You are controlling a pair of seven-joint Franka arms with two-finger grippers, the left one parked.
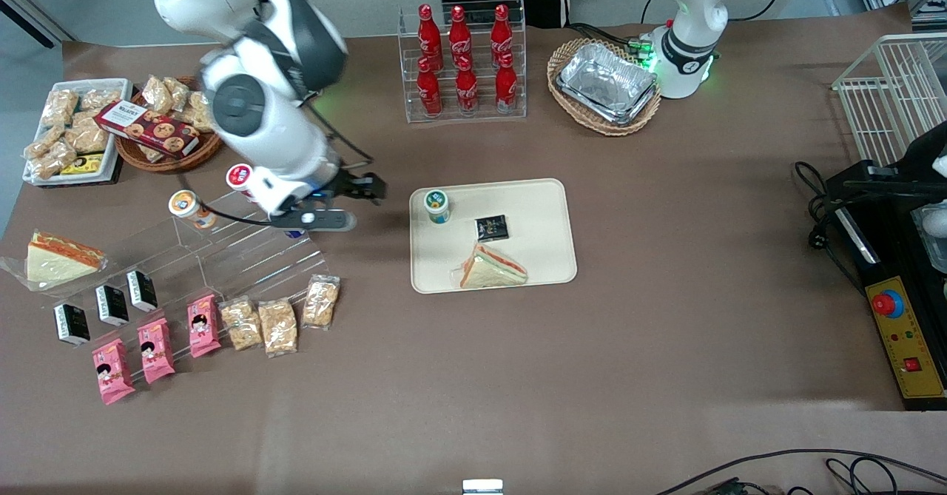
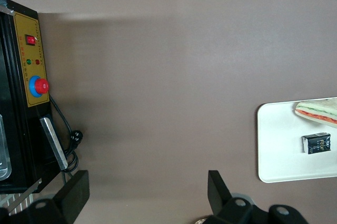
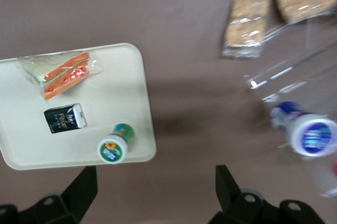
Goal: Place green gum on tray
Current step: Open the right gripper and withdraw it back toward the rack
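Observation:
The green gum (image 1: 437, 206) stands upright on the cream tray (image 1: 547, 265), in the tray's corner nearest the working arm; its green-and-white lid (image 3: 113, 148) also shows in the right wrist view, just inside the tray (image 3: 79, 153) rim. My gripper (image 1: 367, 186) hovers above bare table between the tray and the clear acrylic stand, apart from the gum. Its fingers (image 3: 226, 184) are open with nothing between them.
On the tray lie a wrapped sandwich (image 1: 492, 267) and a small black packet (image 1: 491, 227). The clear acrylic stand (image 1: 222, 251) holds an orange-lidded bottle (image 1: 185, 206), a red-lidded bottle (image 1: 240, 177) and a blue-lidded bottle (image 3: 308, 134). Snack packs (image 1: 277, 323) lie in front of it. A cola rack (image 1: 462, 62) stands farther back.

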